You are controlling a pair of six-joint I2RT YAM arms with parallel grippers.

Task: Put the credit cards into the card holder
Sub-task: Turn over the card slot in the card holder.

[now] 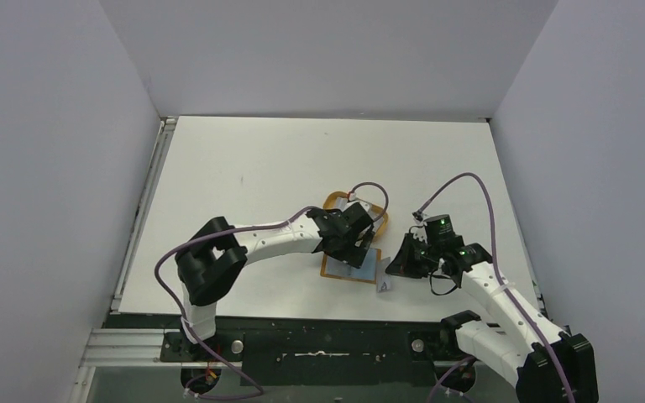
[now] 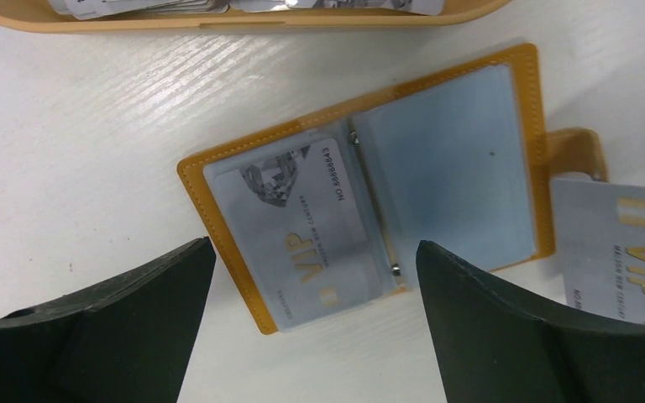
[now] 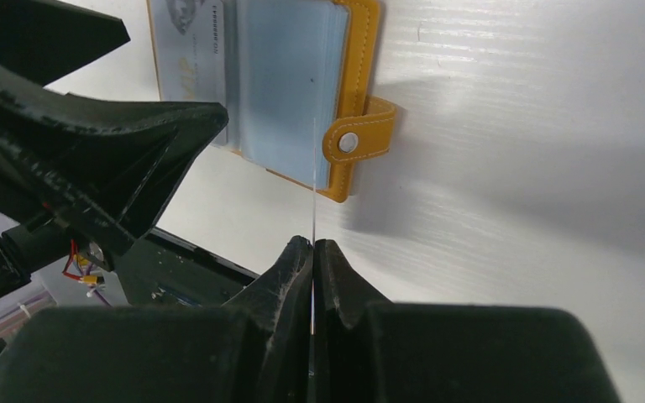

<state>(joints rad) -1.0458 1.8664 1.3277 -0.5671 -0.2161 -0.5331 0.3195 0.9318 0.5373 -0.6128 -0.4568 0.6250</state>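
The card holder point(image 2: 369, 185) lies open on the white surface point(image 1: 243, 168), just beside the tan tray point(image 2: 218, 18). 1 VIP card point(image 2: 298, 227) already sits in a clear pocket; the other pocket looks free. The right tool point(image 3: 312, 243) is pressed together, pinching a second card point(image 2: 621, 243) near the snap tab, not yet inside. The left tool point(image 2: 312, 252) hangs spread above the holder, holding nothing. More cards seem to wait in the tray. Plain grey walls point(image 1: 327, 50) enclose the surface.

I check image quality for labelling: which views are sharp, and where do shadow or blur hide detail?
Left wrist: card holder sharp, VIP print legible, own fingers dark and soft. Right wrist: the credit card shows as an edge-on line; soft shadow beside the snap tab.
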